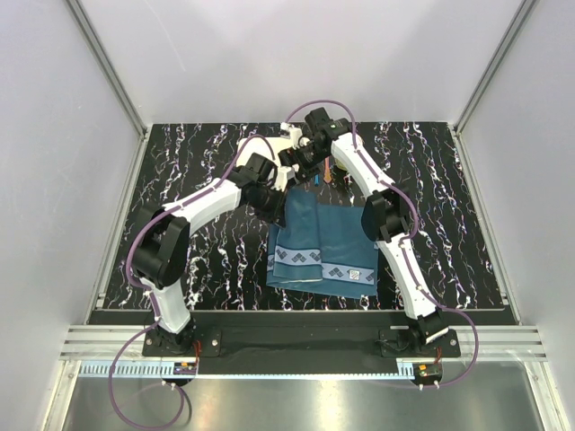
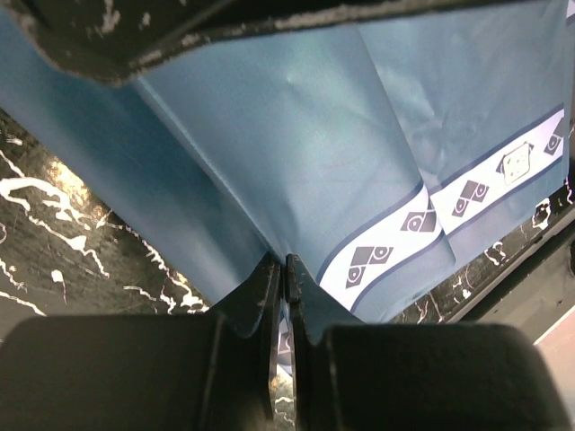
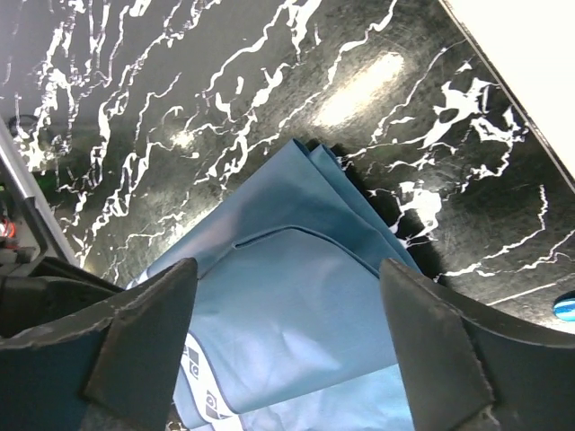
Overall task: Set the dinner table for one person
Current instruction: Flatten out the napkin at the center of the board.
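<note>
The dinner table (image 1: 198, 260) is a black tabletop with white veins. On it lies a teal-blue placemat (image 1: 328, 247) with a white patterned border, rumpled and folded over along its left side. My left gripper (image 1: 277, 205) is at that side. In the left wrist view it (image 2: 285, 260) is shut on a pinched fold of the placemat (image 2: 314, 162). My right gripper (image 1: 295, 172) hangs just beyond, over the far end. In the right wrist view it (image 3: 286, 269) stands wide open above the folded side of the placemat (image 3: 287, 314), with nothing between its fingers.
Small blue and orange items (image 1: 322, 177) lie on the table behind the placemat, mostly hidden by the right arm; a blue tip (image 3: 564, 307) shows at the right wrist view's edge. White walls (image 1: 296, 63) enclose the table at the back and sides.
</note>
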